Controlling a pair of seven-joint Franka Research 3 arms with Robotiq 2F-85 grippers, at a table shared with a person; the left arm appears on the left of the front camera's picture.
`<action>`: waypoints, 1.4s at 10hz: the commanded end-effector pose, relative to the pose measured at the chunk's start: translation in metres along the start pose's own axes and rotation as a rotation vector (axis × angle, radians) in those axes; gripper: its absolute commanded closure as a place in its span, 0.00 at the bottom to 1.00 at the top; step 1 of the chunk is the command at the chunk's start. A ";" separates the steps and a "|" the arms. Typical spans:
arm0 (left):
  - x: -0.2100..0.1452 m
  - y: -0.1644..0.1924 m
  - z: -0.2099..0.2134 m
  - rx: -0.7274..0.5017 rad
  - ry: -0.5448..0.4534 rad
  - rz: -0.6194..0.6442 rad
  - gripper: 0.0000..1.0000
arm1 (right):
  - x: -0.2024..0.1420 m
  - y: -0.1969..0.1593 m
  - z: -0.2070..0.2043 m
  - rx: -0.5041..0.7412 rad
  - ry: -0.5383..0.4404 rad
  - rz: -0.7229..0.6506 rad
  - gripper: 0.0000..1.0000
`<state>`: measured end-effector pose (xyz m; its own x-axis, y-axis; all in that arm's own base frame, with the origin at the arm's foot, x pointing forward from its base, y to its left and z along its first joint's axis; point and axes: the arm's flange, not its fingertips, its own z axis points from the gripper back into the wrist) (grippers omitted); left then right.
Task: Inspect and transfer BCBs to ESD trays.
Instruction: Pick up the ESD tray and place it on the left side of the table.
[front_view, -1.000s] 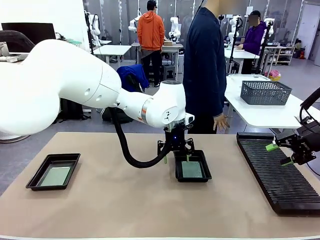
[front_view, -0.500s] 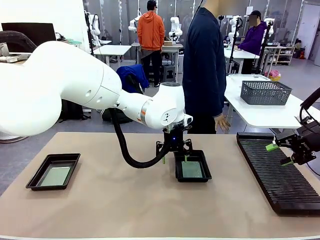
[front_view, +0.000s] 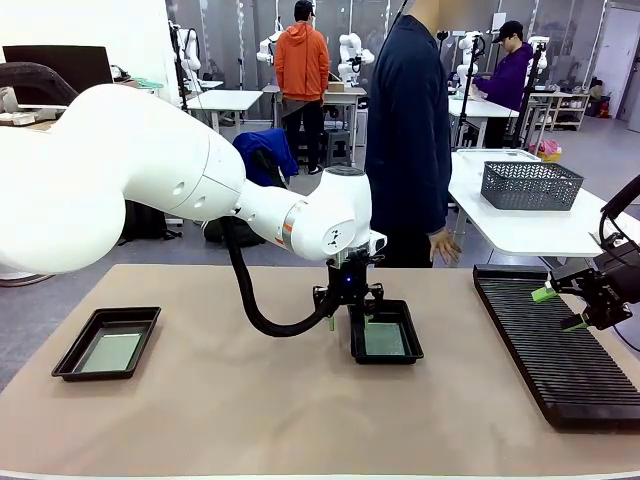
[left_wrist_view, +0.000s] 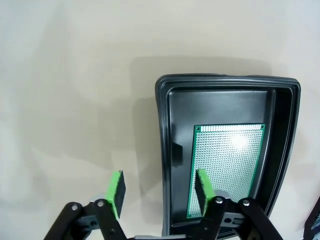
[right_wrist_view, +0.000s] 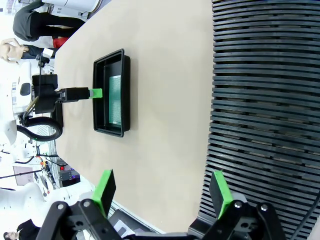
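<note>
Two black ESD trays lie on the tan table. The left tray (front_view: 140, 313) holds a pale green BCB (front_view: 110, 352). The centre tray (front_view: 416, 346) (left_wrist_view: 225, 81) (right_wrist_view: 125, 90) holds another BCB (front_view: 384, 340) (left_wrist_view: 227, 165) (right_wrist_view: 115, 100) flat on its floor. My left gripper (front_view: 350, 312) (left_wrist_view: 160, 192) hangs over the centre tray's near-left wall, open. One finger is outside the wall and the other is over the board's edge, with nothing gripped. My right gripper (front_view: 563, 306) (right_wrist_view: 162, 192) is open above the slotted rack.
A long black ribbed rack (front_view: 555, 345) (right_wrist_view: 265, 100) runs along the table's right side. A person (front_view: 408, 130) stands at the far edge behind the centre tray. A grey wire basket (front_view: 530, 185) sits on the white table beyond.
My left gripper's fingers have drawn closer together over the tray wall. The arm has hardly shifted. The right arm has not moved.
</note>
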<state>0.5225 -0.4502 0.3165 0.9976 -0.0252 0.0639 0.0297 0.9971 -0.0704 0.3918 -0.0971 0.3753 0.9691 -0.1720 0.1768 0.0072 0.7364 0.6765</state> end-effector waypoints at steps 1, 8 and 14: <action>-0.004 0.004 0.001 0.029 -0.038 0.018 0.36 | -0.002 0.000 0.000 0.004 -0.002 -0.002 0.00; -0.004 0.005 0.002 0.000 -0.051 0.014 0.78 | -0.002 0.000 0.000 0.004 -0.002 -0.002 0.00; -0.003 0.005 -0.001 -0.013 -0.035 0.016 1.00 | -0.002 0.000 0.000 0.004 -0.002 -0.002 0.00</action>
<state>0.5248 -0.4507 0.3181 0.9965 -0.0234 0.0804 0.0300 0.9962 -0.0819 0.3917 -0.0971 0.3753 0.9691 -0.1720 0.1768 0.0073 0.7364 0.6765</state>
